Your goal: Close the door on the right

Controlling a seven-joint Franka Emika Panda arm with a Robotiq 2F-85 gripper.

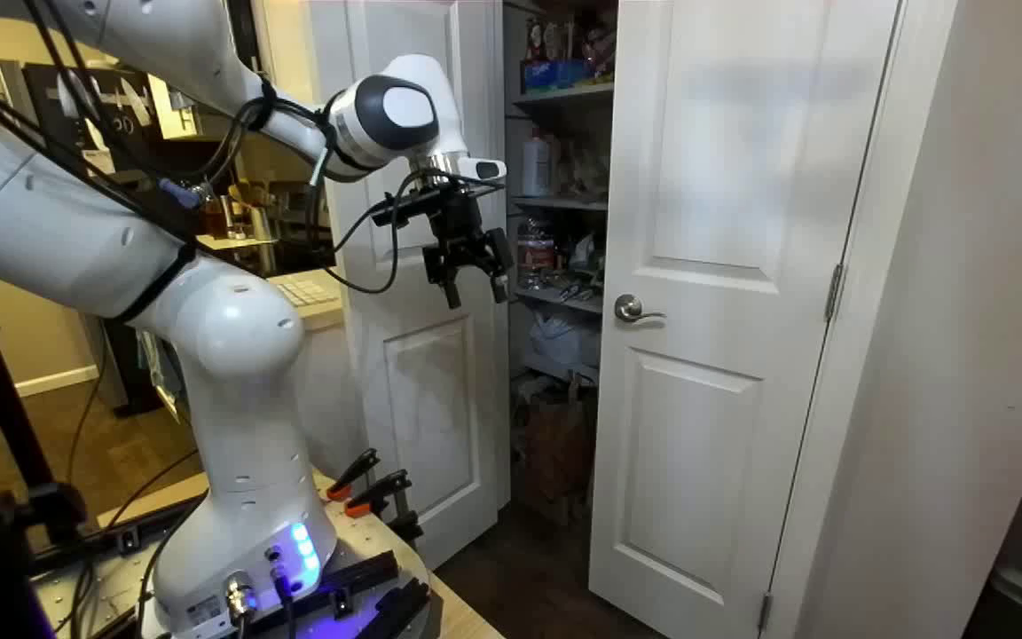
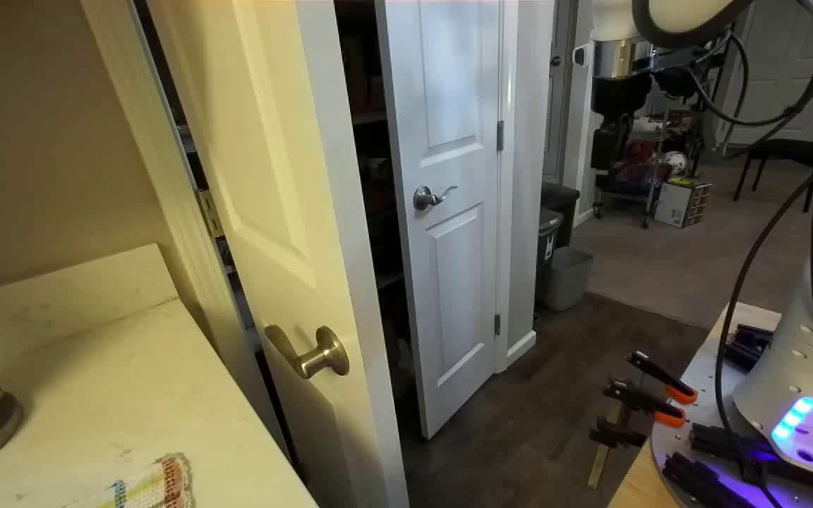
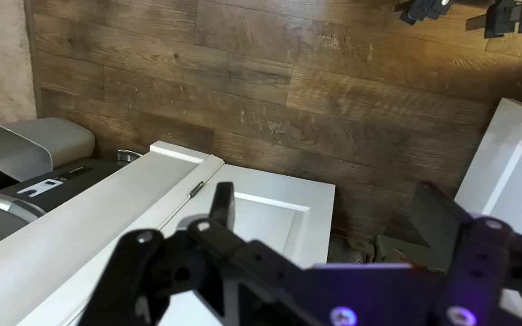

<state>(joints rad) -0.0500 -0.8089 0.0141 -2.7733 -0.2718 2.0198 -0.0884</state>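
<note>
In an exterior view, wide-spread black pincer has half-open white panelled door w/ silver lever at rt., white twin leaf behind, black-orange clamps lower left.

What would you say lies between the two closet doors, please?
Between the left door and the right door, an exterior view shows closet shelves further back, holding bottles, and apparently a brown bag below.
</note>
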